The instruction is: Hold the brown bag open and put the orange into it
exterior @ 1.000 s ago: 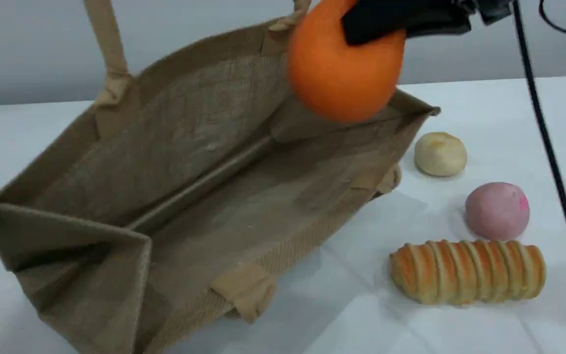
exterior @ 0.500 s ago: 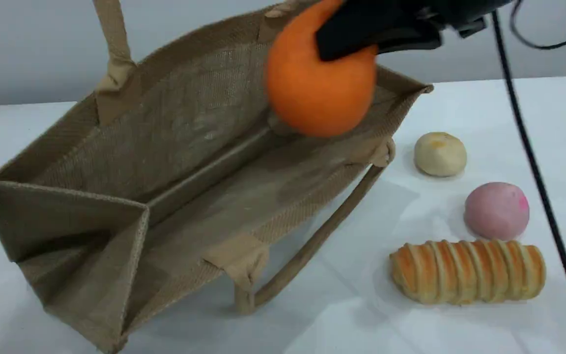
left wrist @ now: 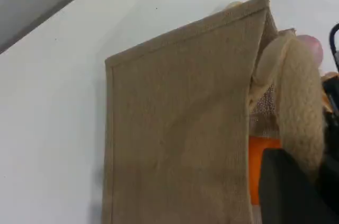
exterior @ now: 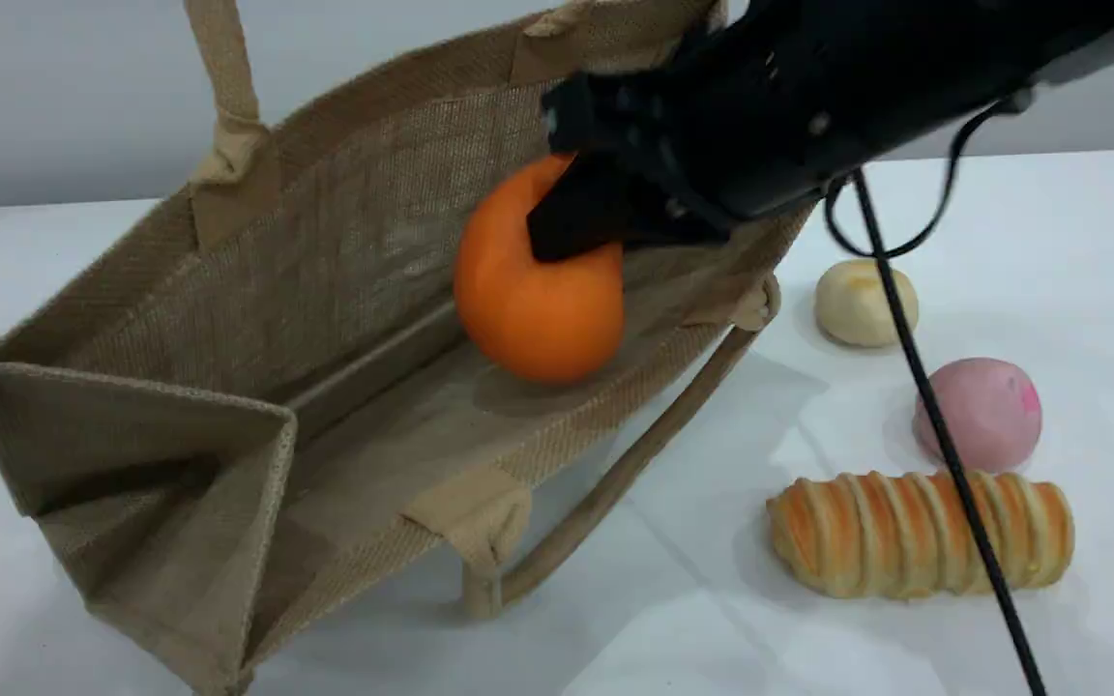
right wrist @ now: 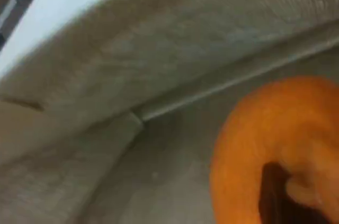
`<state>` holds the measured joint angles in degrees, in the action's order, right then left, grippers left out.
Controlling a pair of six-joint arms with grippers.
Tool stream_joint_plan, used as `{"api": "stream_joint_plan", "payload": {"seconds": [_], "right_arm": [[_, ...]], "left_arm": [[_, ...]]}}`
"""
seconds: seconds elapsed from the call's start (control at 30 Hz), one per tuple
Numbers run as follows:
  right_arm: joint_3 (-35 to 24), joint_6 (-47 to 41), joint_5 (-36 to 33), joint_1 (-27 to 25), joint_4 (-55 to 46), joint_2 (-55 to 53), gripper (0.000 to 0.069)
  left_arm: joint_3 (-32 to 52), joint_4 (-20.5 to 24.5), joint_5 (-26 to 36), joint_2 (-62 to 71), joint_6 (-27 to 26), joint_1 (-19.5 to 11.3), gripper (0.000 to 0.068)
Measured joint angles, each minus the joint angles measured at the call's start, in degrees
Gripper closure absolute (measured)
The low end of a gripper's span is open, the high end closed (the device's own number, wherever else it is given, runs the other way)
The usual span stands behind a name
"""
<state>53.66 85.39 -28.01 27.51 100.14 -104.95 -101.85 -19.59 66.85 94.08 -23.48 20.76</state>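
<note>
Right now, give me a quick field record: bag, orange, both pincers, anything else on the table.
bag: brown bag on its side, mouth open, upper handle lifted
orange: orange inside the bag mouth, over its lower wall
right pincer: right pincer shut on the orange
left pincer: left pincer shut on the bag's handle
others: striped bread loaf, pink ball, pale bun, right of the bag
</note>
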Motion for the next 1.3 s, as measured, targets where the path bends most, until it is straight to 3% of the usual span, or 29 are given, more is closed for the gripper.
{"api": "stream_joint_plan", "payload": {"seconds": [0.47,0.6,0.83,0.93,1.13,1.3], "right_arm": [[1.1,1.0,-4.3,1.0,-0.2,-3.1,0.0637],[1.1,2.2,-4.1,1.2,-0.2,-3.1,0.0552],[1.1,3.4,-4.3,1.3,-0.1,-2.4,0.0274],[1.1,3.4,-4.3,1.3,-0.1,-0.7,0.0203],[1.1,1.8,-2.3,0.5,-0.7,4.9,0.0181],[1.1,-5.3,-2.3,-1.6,-9.2,10.6,0.0181]], "left_arm": [[0.0,0.0,0.0,0.0,0.0,0.0,0.0597],[0.0,0.0,0.1,0.0,0.0,0.0,0.0597],[0.0,0.0,0.5,0.0,0.0,0.0,0.0597],[0.0,0.0,0.5,0.0,0.0,0.0,0.0597],[0.0,0.0,0.5,0.1,0.0,0.0,0.0597],[0.1,0.0,0.3,0.7,-0.1,0.0,0.0597]]}}
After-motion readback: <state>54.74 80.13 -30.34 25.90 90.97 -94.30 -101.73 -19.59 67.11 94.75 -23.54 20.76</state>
